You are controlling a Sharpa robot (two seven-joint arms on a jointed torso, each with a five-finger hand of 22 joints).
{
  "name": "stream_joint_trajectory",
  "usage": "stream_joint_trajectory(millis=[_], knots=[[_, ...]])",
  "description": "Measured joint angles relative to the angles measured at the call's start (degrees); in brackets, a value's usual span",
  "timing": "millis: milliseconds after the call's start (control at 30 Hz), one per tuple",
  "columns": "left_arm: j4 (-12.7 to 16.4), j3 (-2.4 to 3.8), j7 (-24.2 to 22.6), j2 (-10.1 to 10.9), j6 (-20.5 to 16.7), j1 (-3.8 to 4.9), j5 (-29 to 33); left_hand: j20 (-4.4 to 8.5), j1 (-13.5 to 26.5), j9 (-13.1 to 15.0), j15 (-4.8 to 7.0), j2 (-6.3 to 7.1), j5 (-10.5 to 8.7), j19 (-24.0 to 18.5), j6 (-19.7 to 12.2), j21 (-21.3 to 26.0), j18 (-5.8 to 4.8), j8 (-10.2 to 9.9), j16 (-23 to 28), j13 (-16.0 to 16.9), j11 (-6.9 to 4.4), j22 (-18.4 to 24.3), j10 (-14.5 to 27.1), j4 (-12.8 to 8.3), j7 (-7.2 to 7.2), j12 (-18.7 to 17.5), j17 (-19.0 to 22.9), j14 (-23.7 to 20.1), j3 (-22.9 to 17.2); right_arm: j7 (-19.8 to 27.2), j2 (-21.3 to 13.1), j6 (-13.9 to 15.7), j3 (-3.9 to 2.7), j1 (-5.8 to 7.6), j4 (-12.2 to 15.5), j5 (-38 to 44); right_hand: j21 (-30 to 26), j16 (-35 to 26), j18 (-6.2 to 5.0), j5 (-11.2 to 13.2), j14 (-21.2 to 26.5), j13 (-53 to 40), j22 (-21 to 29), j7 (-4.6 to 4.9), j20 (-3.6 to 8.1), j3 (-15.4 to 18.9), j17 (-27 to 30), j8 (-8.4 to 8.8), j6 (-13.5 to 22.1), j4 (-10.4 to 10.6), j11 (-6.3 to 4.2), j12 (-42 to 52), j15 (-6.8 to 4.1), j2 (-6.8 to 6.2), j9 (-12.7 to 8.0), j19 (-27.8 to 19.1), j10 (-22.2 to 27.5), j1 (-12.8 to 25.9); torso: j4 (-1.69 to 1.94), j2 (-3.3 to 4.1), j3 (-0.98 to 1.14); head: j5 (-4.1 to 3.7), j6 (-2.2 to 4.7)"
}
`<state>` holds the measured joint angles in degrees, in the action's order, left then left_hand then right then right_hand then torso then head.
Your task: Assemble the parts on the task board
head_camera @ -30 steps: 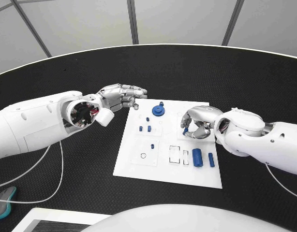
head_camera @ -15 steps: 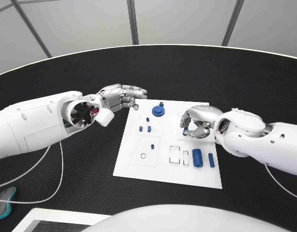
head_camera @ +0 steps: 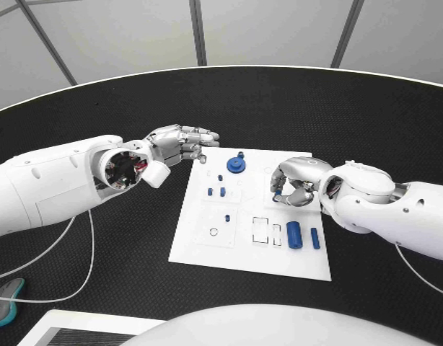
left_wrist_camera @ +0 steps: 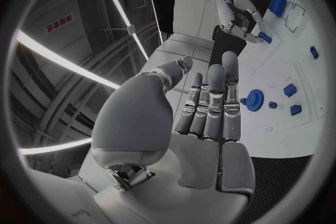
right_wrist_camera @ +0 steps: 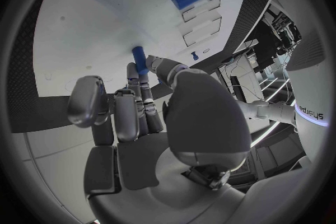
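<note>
The white task board lies mid-table. A blue gear stands near its far edge, two small blue blocks sit below it, and a blue cylinder lies beside a slimmer blue pin toward the near right. My right hand hovers over the board's right side and pinches a small blue peg at its fingertips, above the board. My left hand hangs off the board's far left corner, holding nothing; its fingers lie side by side, thumb apart, with the gear beyond them.
A grey and teal device with a pale cable lies at the near left of the black table. A white sheet shows at the front edge. Empty slots are cut in the board beside the cylinder.
My right hand has shifted its fingers slightly with the peg over the board's right side. The left arm has not moved.
</note>
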<state>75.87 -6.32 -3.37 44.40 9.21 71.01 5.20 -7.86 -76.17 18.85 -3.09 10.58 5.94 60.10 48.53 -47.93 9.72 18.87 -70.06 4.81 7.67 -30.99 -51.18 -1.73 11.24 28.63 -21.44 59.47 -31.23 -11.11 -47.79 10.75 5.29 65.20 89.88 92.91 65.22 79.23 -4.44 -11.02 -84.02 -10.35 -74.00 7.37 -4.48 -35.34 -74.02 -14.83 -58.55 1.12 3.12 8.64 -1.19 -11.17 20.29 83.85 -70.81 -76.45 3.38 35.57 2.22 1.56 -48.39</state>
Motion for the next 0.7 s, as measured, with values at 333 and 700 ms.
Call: stream_joint_trajectory(millis=[333,700], knots=[[0.0,0.00,0.2,0.0,0.1,0.00,0.0,0.00,0.0,0.1,0.00,0.00,0.00,0.0,0.0,0.0,0.00,0.0,0.0,0.0,0.00,0.1,0.0,0.2,0.00,0.2,0.1,0.0,0.2,0.0,0.1,0.3,0.00,0.00,-0.2,0.0,0.0,0.0,0.00,0.0,0.0,0.2,0.1,0.52,0.00,0.0,0.2,0.51,0.5,0.0,0.60,-1.0,0.02,-0.19,-0.1,0.0,1.4,0.2,-0.01,0.00,-0.01,-0.04,-0.03],[0.0,0.00,0.3,0.1,0.2,0.00,0.0,0.00,0.0,0.0,0.00,0.00,0.00,0.0,0.0,0.0,0.00,0.0,0.0,0.0,0.00,0.1,0.0,0.2,0.00,0.2,0.0,0.0,0.2,-0.2,0.3,-0.4,0.01,-0.01,-0.4,0.0,0.0,0.0,0.00,0.0,0.0,0.2,0.1,0.52,0.00,0.0,0.2,0.51,0.5,0.0,0.59,-1.0,0.02,-0.24,-0.1,0.0,1.4,0.2,0.00,0.01,-0.02,-0.04,-0.10]])
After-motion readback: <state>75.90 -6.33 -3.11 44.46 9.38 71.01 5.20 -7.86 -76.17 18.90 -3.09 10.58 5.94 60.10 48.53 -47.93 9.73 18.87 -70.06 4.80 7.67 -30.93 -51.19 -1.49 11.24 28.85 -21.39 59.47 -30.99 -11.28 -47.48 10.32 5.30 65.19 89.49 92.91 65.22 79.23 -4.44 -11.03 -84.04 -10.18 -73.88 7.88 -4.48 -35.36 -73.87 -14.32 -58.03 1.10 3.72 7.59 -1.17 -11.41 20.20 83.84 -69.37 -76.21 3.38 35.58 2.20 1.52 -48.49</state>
